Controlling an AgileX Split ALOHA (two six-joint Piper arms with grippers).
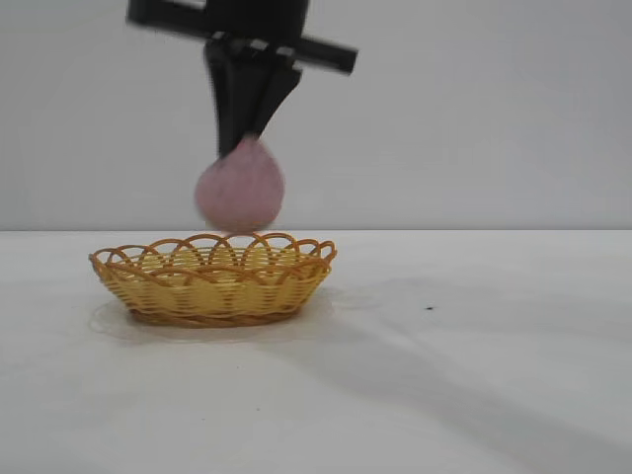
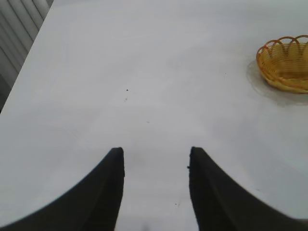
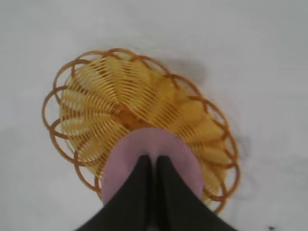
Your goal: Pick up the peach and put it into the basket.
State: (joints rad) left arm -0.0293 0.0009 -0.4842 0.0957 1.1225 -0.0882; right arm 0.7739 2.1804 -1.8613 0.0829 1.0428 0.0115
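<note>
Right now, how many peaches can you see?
1. The dusty-pink rounded peach hangs in the right claw, above the yellow oval wicker basket. Nothing else is visible inside the basket.

Table (image 1: 494,395): white, matte, a few dark specks.
Wall (image 1: 474,118): plain pale grey.
Side panel (image 2: 19,24): ribbed grey slats beside table edge.

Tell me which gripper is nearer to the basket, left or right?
Right. The right gripper hangs directly above the basket, shut on the peach. The left gripper is open over bare table, well away from the basket.
</note>
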